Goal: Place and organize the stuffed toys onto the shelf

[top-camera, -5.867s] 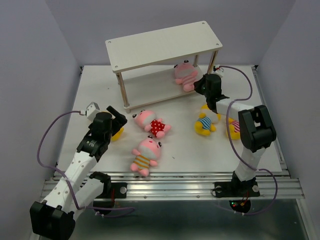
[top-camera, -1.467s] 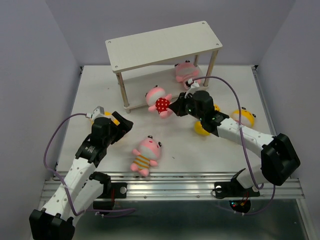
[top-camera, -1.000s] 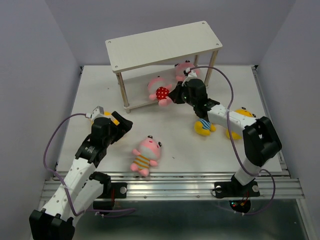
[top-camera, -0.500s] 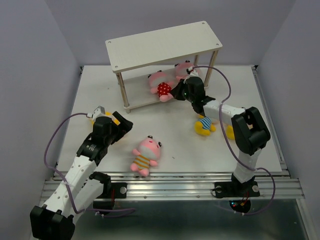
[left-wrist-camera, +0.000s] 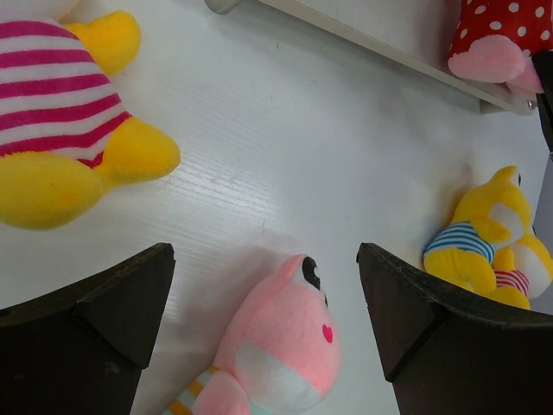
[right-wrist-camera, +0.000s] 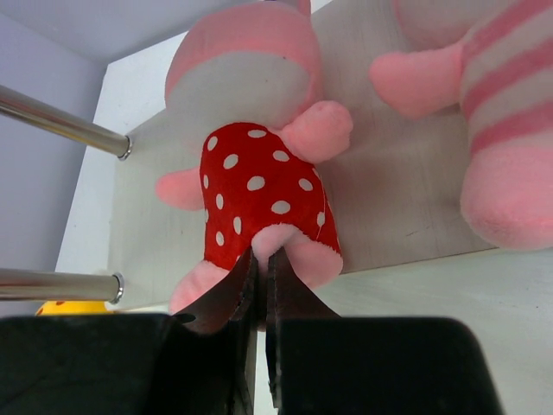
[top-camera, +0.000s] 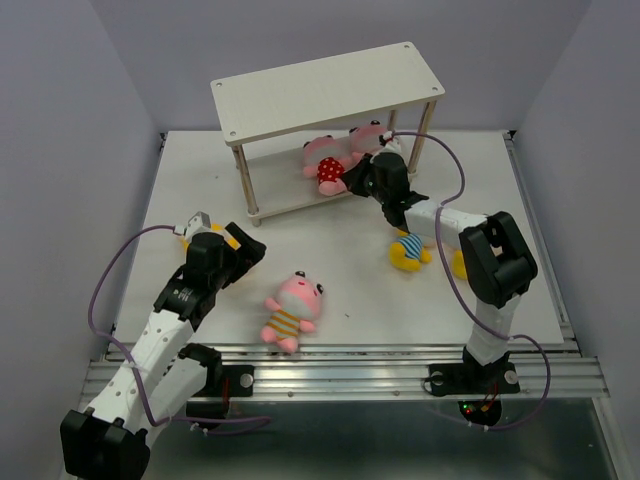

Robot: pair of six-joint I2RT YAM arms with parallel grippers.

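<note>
Right wrist cam: right gripper (right-wrist-camera: 261,259) is pinching the polka-dot pink toy (right-wrist-camera: 259,186) lying just ahead on the shelf (right-wrist-camera: 389,212) bottom board. Toy's sitting deeper in than half a second ago. Left gripper (left-wrist-camera: 263,255) is hanging wide open.

The polka-dot pink toy (top-camera: 325,172) has gone from the middle of the table (top-camera: 360,290) onto the lower board of the shelf (top-camera: 283,186) at upper centre, just beside the striped pink toy (top-camera: 364,136). The right gripper (top-camera: 351,184), earlier off to the shelf's right, now reaches in there, pinching the toy's lower end.
</note>
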